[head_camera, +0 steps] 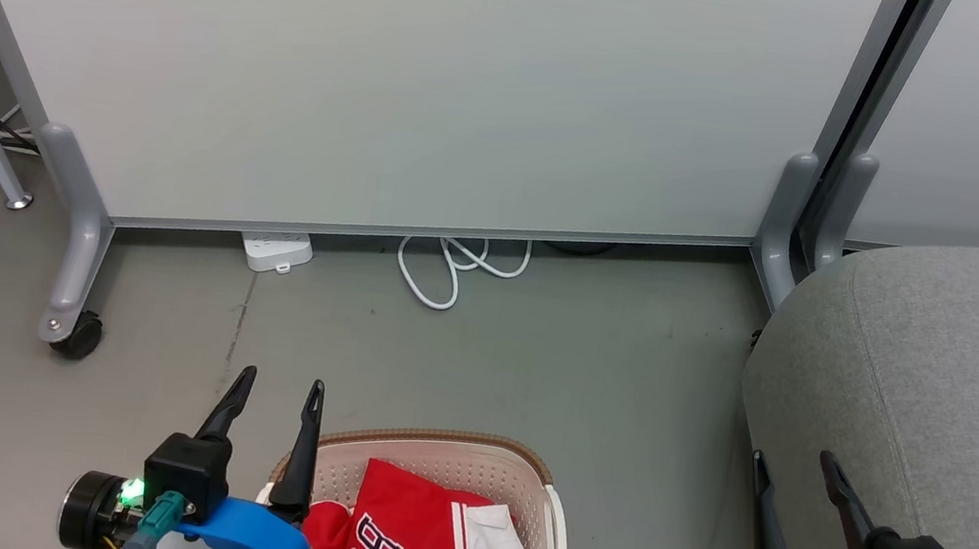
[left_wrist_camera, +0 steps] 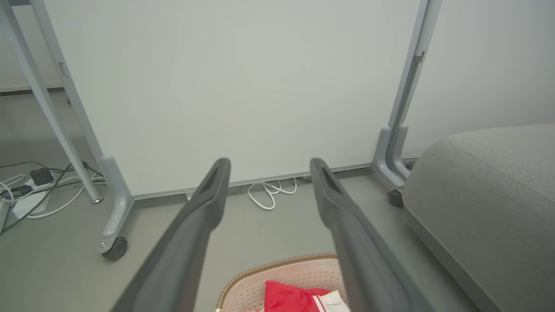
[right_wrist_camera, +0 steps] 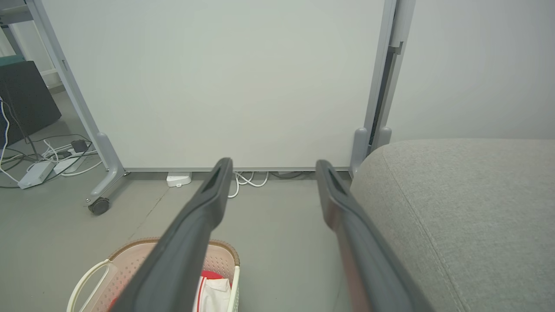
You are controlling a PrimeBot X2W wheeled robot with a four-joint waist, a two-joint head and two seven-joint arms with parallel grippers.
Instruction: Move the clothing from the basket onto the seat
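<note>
The clothing (head_camera: 413, 546) lies in the basket (head_camera: 449, 442), which sits on the grey floor (head_camera: 534, 367) at the near centre, well apart from the seat (head_camera: 954, 378) on the right. The head view gives the fullest look into the basket: a red jersey with black-and-white lettering and white stripe trim, and a white fold lying against its right side. The left pincer (head_camera: 282, 378) stands released at the near left, its fingers spread with nothing between them and its right finger crossing the basket's left rim; whether it touches the rim I cannot tell. The right pincer (head_camera: 793, 456) is likewise released and empty, at the near right before the seat's left flank. The left wrist view adds the basket's far rim and a strip of red and white cloth between its own fingers. The right wrist view adds the basket's white side handle (right_wrist_camera: 86, 277) and, at the far left, a dark cabinet (right_wrist_camera: 26, 99). Far across the floor stands a pale panel (head_camera: 430, 84) on a castor (head_camera: 78, 336), with a coiled white cable (head_camera: 452, 265) and a power strip (head_camera: 275, 250) at its foot.
</note>
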